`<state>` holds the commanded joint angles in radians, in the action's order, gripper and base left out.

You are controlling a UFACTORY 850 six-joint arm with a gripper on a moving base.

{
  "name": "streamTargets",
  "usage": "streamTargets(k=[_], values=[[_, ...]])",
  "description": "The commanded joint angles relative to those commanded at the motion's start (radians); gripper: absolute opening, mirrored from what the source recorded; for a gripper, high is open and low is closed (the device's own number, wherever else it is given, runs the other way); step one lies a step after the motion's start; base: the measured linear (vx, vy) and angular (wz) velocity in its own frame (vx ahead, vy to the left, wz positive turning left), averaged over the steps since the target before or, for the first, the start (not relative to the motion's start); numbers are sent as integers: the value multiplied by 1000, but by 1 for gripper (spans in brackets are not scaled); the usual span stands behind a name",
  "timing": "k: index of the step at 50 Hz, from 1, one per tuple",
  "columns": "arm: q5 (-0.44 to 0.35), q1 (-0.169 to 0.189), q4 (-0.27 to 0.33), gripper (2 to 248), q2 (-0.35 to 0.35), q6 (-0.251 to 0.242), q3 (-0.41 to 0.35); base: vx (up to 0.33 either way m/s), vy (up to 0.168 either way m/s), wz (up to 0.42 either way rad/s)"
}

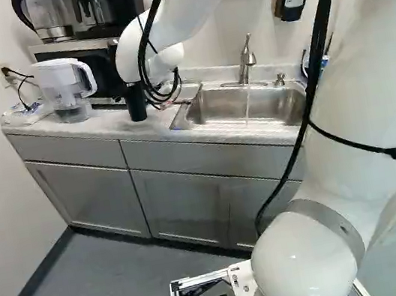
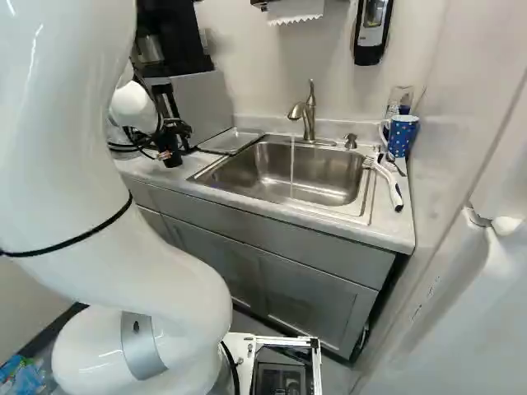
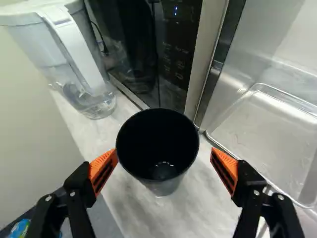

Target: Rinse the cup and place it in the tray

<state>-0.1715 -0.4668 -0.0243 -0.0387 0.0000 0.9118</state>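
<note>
My gripper is wide open, nothing gripped. Black cup sits nearer one orange pad; closing off-centre could tip it.

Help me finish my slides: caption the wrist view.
Black cup on the counter, framed by the open gripper, pitcher on one side, tray on the other.

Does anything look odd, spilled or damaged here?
The tap is running into the sink with nothing under it, odd while the cup stands on the counter between the open jaws. No spill or damage stands out.
</note>
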Motion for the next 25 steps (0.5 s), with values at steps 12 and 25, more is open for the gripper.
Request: streamTargets(k=[12,25], values=[[-64,-2,0,247,-15,0,-11,0,0,0],[-133,-6,0,247,-23,0,-33,0,0,0]])
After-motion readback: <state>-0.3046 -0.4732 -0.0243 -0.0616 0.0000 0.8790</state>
